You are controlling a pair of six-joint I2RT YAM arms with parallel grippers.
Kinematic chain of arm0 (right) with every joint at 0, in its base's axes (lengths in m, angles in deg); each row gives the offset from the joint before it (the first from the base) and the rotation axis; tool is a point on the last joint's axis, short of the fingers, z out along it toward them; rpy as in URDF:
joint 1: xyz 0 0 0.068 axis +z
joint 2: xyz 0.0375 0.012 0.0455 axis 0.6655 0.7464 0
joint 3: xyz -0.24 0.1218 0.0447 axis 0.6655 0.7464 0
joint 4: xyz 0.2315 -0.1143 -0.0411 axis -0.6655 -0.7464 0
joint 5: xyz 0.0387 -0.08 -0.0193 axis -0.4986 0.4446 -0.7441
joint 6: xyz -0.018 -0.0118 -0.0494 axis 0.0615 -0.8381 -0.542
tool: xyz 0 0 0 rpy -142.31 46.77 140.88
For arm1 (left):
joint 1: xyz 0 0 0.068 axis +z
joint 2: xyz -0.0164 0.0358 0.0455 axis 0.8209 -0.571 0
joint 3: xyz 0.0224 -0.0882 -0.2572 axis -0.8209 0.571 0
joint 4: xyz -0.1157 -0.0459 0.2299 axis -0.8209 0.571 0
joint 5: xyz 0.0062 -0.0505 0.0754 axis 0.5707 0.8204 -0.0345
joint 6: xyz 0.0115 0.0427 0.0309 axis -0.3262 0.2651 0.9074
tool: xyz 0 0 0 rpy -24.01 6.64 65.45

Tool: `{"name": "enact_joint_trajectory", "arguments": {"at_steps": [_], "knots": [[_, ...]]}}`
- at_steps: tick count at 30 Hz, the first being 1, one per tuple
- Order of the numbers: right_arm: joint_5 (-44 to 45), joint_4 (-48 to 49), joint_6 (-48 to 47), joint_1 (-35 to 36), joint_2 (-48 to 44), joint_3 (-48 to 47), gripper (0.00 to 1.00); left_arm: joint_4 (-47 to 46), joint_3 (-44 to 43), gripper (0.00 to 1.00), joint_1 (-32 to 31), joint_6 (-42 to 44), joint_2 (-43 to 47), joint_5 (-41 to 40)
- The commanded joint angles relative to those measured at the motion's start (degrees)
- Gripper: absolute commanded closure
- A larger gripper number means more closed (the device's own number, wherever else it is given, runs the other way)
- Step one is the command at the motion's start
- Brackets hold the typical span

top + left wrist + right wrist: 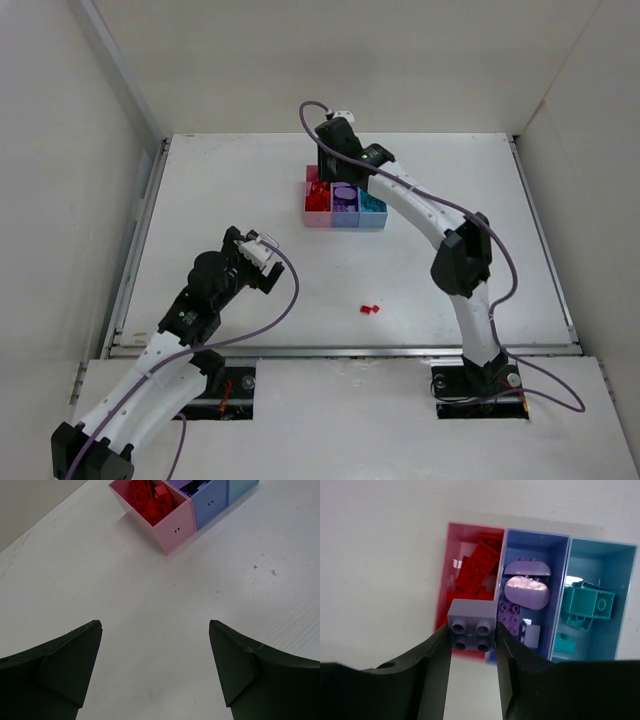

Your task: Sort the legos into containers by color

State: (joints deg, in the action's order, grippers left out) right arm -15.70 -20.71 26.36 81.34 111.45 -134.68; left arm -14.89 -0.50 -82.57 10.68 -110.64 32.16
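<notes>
From above, the row of containers [345, 207] sits toward the far side of the table [200, 200]. Your right gripper [325, 178] hangs over the row's far left end, above the pink bin [318, 203]. Your left gripper [268, 262] sits well to the near-left of the row. Two stray red pieces [368, 309] lie well on the near side of the containers. The left claw looks the closer of the two to them. In the left wrist view the jaws stand wide apart with nothing but bare table between them. The pink bin, full of red bricks [150, 502], lies ahead and slightly right of the claw, and the purple-blue bin [212, 502] is joined to its right side. In the right wrist view the claw is clamped on a lilac brick [470, 614], a two-by-two with its studs facing the camera. That brick hangs over the near end of the pink bin, right at the wall it shares with the purple-blue bin. Its proper bin, already holding lilac pieces [526, 590], lies just to the right, with its long axis running straight away from the claw. The light blue bin [620, 580] with teal pieces [582, 605] comes after that. I judge you need a short sideways shift toward the teal side before releasing, or the brick lands among the red.
</notes>
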Motion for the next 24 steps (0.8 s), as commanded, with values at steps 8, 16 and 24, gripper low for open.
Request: {"name": "enact_joint_trajectory", "arguments": {"at_steps": [8,16,24], "knots": [[-1.8,2.4,-6.1,-5.0,9.3,-7.0,0.86,-3.3,0.7,0.14,0.7,-0.9,-1.6,-4.4],[-6.4,3.6,-7.9,-6.1,9.9,-5.2,0.52,-3.3,0.7,0.14,2.3,-0.9,-3.2,-4.9],[-3.4,3.4,-7.9,-6.1,4.5,-2.0,0.04,-3.3,0.7,0.14,2.3,-0.9,-3.2,-4.9]]}}
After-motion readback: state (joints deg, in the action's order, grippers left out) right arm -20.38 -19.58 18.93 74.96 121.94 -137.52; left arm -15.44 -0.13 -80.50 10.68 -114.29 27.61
